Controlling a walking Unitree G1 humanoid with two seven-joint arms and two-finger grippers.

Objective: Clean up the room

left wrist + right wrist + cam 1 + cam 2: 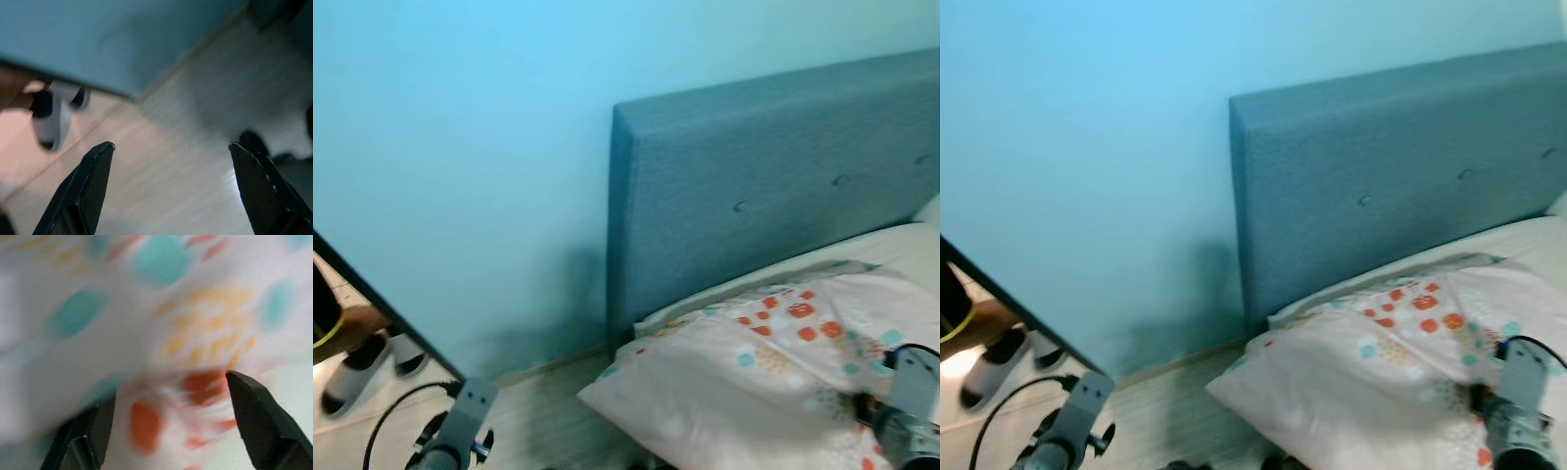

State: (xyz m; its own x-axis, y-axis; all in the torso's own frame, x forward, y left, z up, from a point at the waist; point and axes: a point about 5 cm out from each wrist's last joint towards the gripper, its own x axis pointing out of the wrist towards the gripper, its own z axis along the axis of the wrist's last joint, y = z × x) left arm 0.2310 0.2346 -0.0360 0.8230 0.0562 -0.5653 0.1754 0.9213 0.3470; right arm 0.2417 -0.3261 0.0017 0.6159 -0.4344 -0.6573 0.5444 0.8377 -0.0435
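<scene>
A pale pillow point(724, 392) printed with orange, teal and yellow spots is lying at the near corner of the bed point(901, 245), its rounded end hanging out past the mattress edge over the floor point(548, 411). Behind it, the blue-grey padded headboard point(764, 186) is standing against the light blue wall point(460, 166). The right pincer point(168, 423) is hovering very close above the pillow's spotted fabric with its fingers spread wide, gripping nothing; the cloth is looking blurred in the right wrist view. The left pincer point(171, 186) is hanging low over the pale wood-grain floor, its fingers also parted and empty. Beside the bed's corner, a strip of floor is running along the wall's skirting. To the robot's left, a dark edge is crossing diagonally, and white slippers point(357, 367) are sitting just beyond it.
</scene>
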